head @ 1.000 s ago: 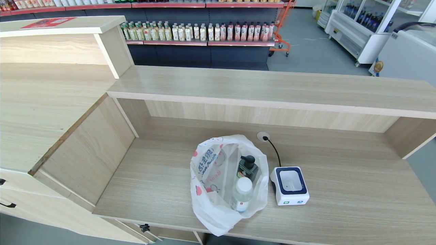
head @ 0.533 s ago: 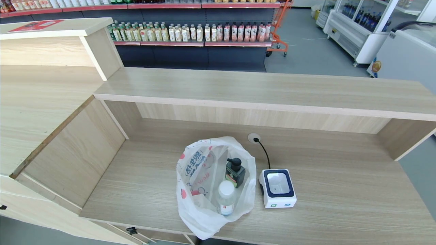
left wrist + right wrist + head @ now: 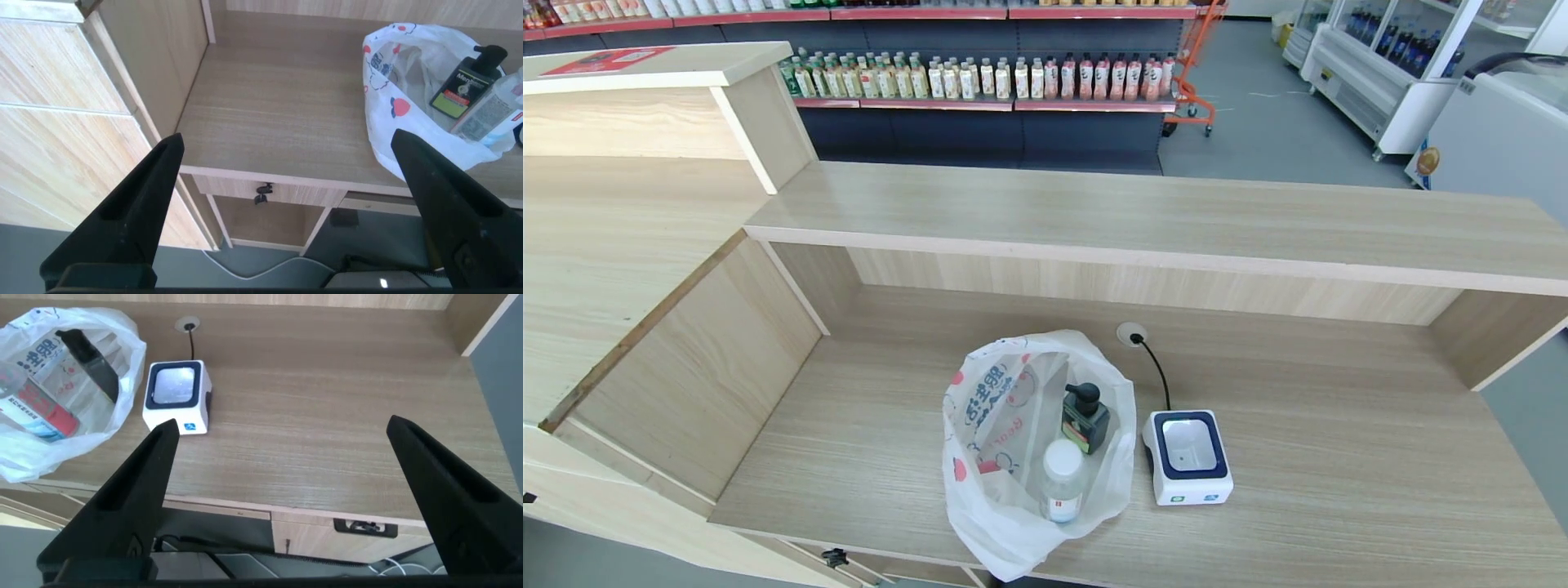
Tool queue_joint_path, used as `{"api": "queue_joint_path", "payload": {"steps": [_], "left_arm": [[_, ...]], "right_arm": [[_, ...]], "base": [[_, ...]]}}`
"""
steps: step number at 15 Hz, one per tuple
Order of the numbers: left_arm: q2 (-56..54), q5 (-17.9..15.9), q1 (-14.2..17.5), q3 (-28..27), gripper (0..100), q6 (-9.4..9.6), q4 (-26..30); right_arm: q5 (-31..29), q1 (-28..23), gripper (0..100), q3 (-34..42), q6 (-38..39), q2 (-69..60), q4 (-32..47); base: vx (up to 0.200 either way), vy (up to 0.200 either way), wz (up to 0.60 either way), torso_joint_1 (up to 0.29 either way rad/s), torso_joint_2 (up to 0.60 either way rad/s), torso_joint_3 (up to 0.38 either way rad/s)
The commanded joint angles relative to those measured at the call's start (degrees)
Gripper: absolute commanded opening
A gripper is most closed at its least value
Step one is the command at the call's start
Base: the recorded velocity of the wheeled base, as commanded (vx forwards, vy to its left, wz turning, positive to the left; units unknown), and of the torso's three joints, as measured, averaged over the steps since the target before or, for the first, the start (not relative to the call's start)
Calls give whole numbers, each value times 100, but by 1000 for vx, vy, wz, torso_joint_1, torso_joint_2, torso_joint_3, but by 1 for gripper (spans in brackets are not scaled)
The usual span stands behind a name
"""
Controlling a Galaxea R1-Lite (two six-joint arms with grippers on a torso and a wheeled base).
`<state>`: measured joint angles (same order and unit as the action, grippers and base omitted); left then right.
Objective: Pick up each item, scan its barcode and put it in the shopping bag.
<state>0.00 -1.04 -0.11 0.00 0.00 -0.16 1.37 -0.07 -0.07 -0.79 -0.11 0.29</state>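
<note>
BAG: shopping bag point(image 3: 968, 498) propped open for drop-in, holding pump bottle point(image 3: 1085, 416), capped bottle point(image 3: 1062, 482) | barcode scanner point(image 3: 1188, 457) just right, window up | left claw point(image 3: 286, 137), right claw point(image 3: 282, 423) spread, empty

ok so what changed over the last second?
Only the head camera shifted, so the whole picture slid; nothing on the counter moved. Nothing was picked up or released. The shopping bag still holds the pump bottle and the clear bottle, with the scanner beside it.
</note>
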Motion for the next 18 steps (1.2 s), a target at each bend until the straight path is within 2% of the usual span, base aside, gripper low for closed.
{"api": "queue_joint_path", "payload": {"steps": [1,18], "left_arm": [[9,-2,-7,0,100,0,-2],[9,-2,-7,0,100,0,-2]], "right_arm": [[4,-1,100,-1,0,11,15],[92,25,100,-10,-70,11,50]], "base": [[0,0,0,0,0,0],[0,0,0,0,0,0]]}}
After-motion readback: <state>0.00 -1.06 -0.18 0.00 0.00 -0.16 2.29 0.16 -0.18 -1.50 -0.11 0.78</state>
